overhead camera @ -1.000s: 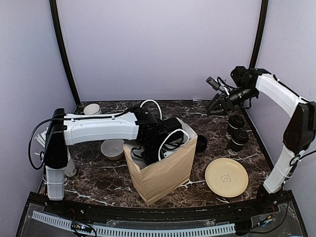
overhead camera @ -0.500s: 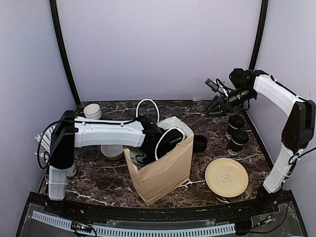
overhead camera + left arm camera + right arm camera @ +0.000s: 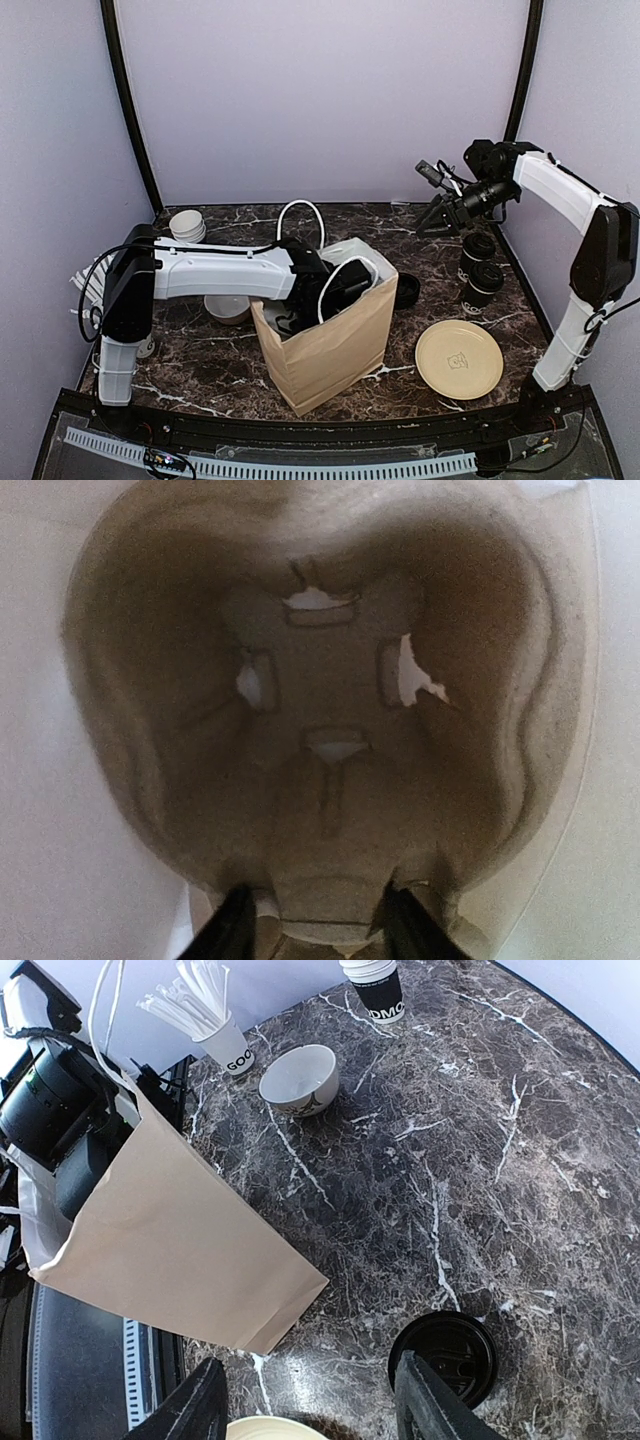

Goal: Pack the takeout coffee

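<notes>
Left gripper (image 3: 318,928) — fingers parted inside the paper bag (image 3: 330,350), pulp carrier (image 3: 330,780) just ahead; whether it grips cannot be told. Right gripper (image 3: 312,1410) — spread, empty, raised above the rear coffee cup (image 3: 478,248) and front coffee cup (image 3: 485,282), both upright on the table (image 3: 200,372).

You see the right gripper (image 3: 310,1365) with its fingers spread wide above the marble table (image 3: 480,1140). A black lid (image 3: 442,1355) lies by its right-hand finger and a brown paper bag (image 3: 170,1250) stands to the left. Beyond them are a white bowl (image 3: 298,1078), a cup of straws (image 3: 228,1048) and a cup stack (image 3: 378,988).
</notes>
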Controlling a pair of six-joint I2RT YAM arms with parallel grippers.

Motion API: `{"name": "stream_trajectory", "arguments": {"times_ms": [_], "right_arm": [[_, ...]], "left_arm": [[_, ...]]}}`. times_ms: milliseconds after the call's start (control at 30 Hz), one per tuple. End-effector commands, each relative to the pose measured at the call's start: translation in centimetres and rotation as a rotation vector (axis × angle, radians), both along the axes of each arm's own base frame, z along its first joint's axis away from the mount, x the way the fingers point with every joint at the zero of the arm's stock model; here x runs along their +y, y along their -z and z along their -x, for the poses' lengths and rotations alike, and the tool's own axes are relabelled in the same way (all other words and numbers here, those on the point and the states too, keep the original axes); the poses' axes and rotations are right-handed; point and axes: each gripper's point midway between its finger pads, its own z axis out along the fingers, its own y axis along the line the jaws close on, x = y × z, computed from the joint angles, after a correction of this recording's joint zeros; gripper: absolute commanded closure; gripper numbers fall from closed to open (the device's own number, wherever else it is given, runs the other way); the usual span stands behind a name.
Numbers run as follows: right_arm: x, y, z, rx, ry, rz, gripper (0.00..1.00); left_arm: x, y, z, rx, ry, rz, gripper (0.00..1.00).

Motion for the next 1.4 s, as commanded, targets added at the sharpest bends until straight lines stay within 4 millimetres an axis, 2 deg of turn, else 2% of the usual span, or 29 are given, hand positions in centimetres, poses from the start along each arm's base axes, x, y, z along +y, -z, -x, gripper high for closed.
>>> {"name": "stream_trajectory", "arguments": {"times_ms": [0,300,400,533,667,800,833,933,1233,1367], "right_arm": [[0.1,-0.5,0.4,-0.001,-0.011,-0.023,0.43],[0.3,-0.6,0.2,0.003,-0.013,-0.035,0.43],[0.3,-0.6,0.2,0.006,-0.014,-0.035,0.43],[0.3,-0.8,0.3,0.004,-0.018,-0.035,0.43],[0.1,-1.2,0.1,-0.015,-0.009,-0.011,0.43],[-0.8,-1.2,0.3,-0.048,0.009,0.055,0.42],[-1.0,-1.2,0.3,-0.059,0.015,0.064,0.42],[-0.9,-1.8,0.0,-0.082,0.034,0.049,0.41],[0.4,-4.1,-0.4,-0.042,-0.042,-0.053,0.42],[0.7,-4.5,-0.1,-0.037,-0.056,-0.081,0.42]], "left_arm": [[0.5,-3.0,-0.1,-0.031,0.01,0.025,0.51],[0.4,-7.6,-0.7,-0.094,0.023,0.098,0.41],[0.1,-8.2,-0.6,-0.099,0.036,0.12,0.35],[-0.1,-9.7,-1.2,-0.132,0.042,0.147,0.33],[-0.5,-13.0,-2.8,-0.226,0.051,0.186,0.33],[-1.2,-18.2,-5.1,-0.374,0.057,0.249,0.32],[-1.6,-20.1,-5.7,-0.408,0.049,0.286,0.31],[-2.0,-23.5,-6.1,-0.463,0.043,0.373,0.29],[-3.0,-26.8,-6.4,-0.505,0.036,0.465,0.27],[-3.2,-29.0,-6.7,-0.542,0.024,0.521,0.27]]}}
